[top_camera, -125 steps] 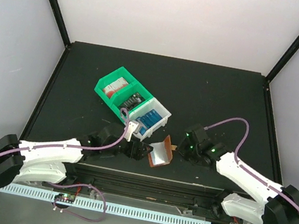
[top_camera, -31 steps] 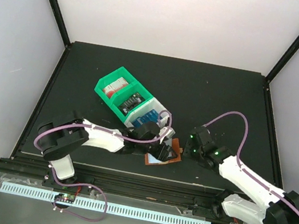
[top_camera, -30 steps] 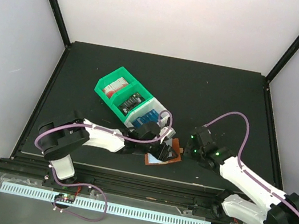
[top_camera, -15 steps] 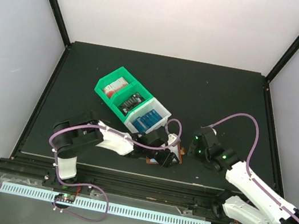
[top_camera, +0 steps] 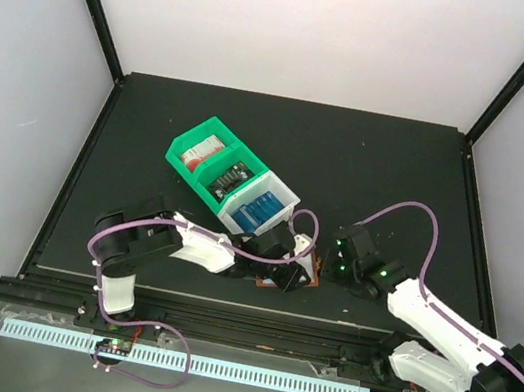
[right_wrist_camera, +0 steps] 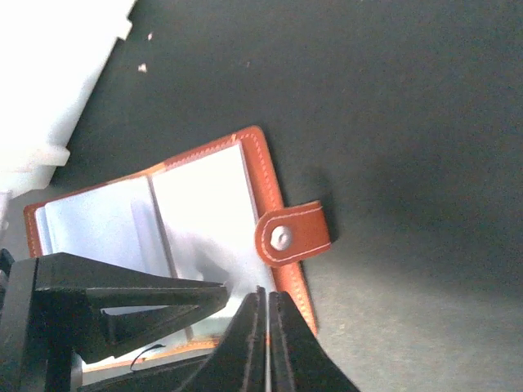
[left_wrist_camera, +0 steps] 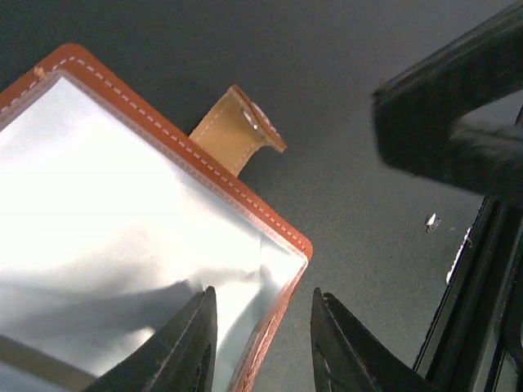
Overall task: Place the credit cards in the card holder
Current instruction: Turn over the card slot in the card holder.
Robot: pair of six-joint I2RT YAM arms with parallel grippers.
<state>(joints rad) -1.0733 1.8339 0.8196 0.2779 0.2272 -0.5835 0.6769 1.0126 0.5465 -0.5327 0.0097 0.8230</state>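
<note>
Card holder (right_wrist_camera: 204, 196) — one. Green bin (top_camera: 176, 154): one; white bin (top_camera: 289, 201): one. Credit cards (top_camera: 258, 206) — in the bins, number unreadable.

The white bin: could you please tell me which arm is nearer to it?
Left. The left arm passes just in front of the white bin; the right arm lies farther right, beyond the card holder.

Grn bin (top_camera: 210, 158) touching wht bin (top_camera: 265, 207), mid blk table (top_camera: 399, 169).
</note>
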